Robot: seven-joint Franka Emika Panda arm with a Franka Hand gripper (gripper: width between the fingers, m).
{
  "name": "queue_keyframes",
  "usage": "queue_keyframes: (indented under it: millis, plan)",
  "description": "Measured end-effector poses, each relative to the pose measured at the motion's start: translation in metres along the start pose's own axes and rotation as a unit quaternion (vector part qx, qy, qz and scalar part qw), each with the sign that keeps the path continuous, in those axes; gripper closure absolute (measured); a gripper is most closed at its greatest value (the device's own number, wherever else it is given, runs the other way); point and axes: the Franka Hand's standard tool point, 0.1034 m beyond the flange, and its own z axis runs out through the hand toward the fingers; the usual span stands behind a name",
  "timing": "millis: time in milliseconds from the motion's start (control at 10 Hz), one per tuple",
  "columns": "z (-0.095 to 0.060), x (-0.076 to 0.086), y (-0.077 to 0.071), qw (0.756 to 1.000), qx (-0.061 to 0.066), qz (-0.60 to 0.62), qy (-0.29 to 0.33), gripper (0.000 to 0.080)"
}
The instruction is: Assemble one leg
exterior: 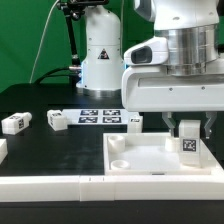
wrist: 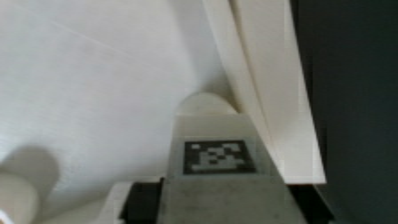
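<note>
My gripper (exterior: 187, 128) is shut on a leg (exterior: 188, 143), a small white block with a black-and-white tag on its face. It holds the leg upright over the right part of the large white square tray (exterior: 130, 152), close to the tray's floor. In the wrist view the leg (wrist: 217, 140) runs out from between the dark fingers (wrist: 146, 200), its rounded tip near the tray's raised rim (wrist: 267, 90). Three more legs lie on the black table: one (exterior: 14, 123) and another (exterior: 58, 120) at the exterior view's left, and one (exterior: 132, 121) behind the tray.
The marker board (exterior: 100, 117) lies flat behind the tray. A long white bar (exterior: 60, 186) runs along the table's front edge. The arm's white base (exterior: 100, 50) stands at the back. The tray floor has a round socket (exterior: 120, 160) at its left.
</note>
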Motion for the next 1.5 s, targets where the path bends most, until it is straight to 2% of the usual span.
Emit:
queue_keyframes:
  millis: [200,400,500,600,700,800,900,1000,1100,1500]
  plan:
    - [0.0012,-0.0022,-0.0018,0.997,-0.004,0.083,0.002,0.0508]
    - [0.0012,-0.0020,-0.0025,0.982,0.001,0.189,-0.002,0.0508]
    - [0.0013,-0.0023,-0.0029,0.982,0.001,0.187,-0.002,0.0458]
    - [0.0014,-0.0024,-0.0030,0.984,0.001,0.181,-0.002,0.0321]
    - [0.0017,-0.0027,-0.0031,0.987,0.001,0.159,-0.003,0.0321]
    - [0.0015,-0.0030,-0.0039,0.989,0.001,0.145,-0.002,0.0183]
    - [0.0006,-0.0023,-0.0048,0.997,-0.002,0.077,0.001,0.0160]
    - [0.0007,-0.0030,-0.0053,1.000,-0.006,0.016,0.002,0.0160]
    - [0.0006,-0.0056,-0.0069,0.999,-0.016,-0.041,0.001,0.0151]
    - [0.0000,-0.0040,-0.0061,0.970,-0.018,-0.244,-0.001,0.0150]
